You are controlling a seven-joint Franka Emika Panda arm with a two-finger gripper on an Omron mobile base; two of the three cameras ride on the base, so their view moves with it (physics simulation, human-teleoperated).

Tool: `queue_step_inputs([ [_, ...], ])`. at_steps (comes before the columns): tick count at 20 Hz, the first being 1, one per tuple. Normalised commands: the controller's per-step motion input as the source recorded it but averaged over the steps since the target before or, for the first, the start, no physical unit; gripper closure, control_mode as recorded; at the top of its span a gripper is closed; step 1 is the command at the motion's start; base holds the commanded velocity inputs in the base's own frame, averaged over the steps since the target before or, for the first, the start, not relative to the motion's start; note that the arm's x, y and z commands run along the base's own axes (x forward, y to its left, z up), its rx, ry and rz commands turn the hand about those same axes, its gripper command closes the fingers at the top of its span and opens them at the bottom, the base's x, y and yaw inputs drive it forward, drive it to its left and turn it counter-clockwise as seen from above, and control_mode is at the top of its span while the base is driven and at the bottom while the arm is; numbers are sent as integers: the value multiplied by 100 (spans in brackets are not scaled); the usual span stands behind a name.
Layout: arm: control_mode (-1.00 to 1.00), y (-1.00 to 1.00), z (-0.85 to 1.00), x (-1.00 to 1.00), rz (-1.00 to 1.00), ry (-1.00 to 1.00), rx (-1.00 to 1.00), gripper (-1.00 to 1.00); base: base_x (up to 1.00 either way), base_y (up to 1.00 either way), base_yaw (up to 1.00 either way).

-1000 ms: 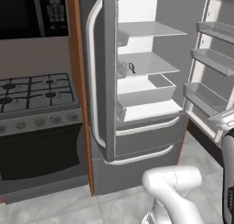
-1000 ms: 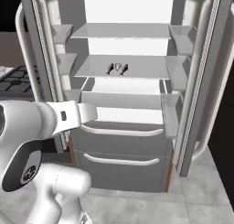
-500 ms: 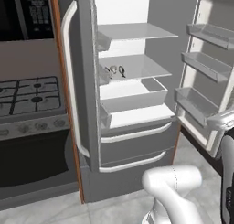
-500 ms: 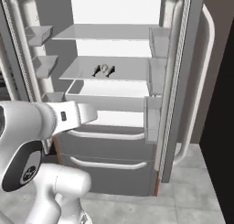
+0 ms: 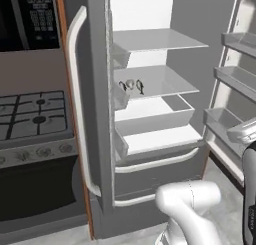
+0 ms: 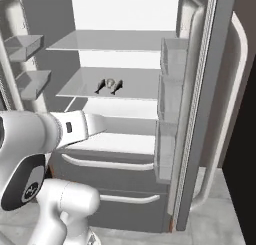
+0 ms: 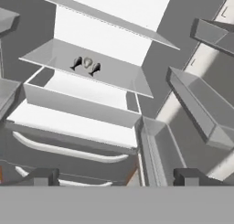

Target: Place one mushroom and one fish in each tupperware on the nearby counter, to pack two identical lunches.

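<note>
We see the open fridge [image 5: 150,114] from left and right behind the arm; our hand view faces its shelves, perhaps somewhat nearer.

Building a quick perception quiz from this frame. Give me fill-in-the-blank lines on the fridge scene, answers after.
1. The fridge doors stand ____.
2. The small dark food items lie on the ____ of the two upper shelves.
3. In the left base view, the appliance to the left of the fridge is a gas ____.
4. In the hand view, the gripper is ____, its fingertips far apart.

Missing words: open; lower; stovetop; open
</note>
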Motion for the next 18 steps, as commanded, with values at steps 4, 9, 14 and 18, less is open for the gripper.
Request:
queue_step_inputs([
  [4,100,0,0,0,0,0,0,-100,61,-5,4],
  [9,100,0,0,0,0,0,0,-100,62,-7,5],
  [14,100,0,0,0,0,0,0,-100,78,0,6],
  [18,100,0,0,0,0,0,0,-100,76,-3,7],
])
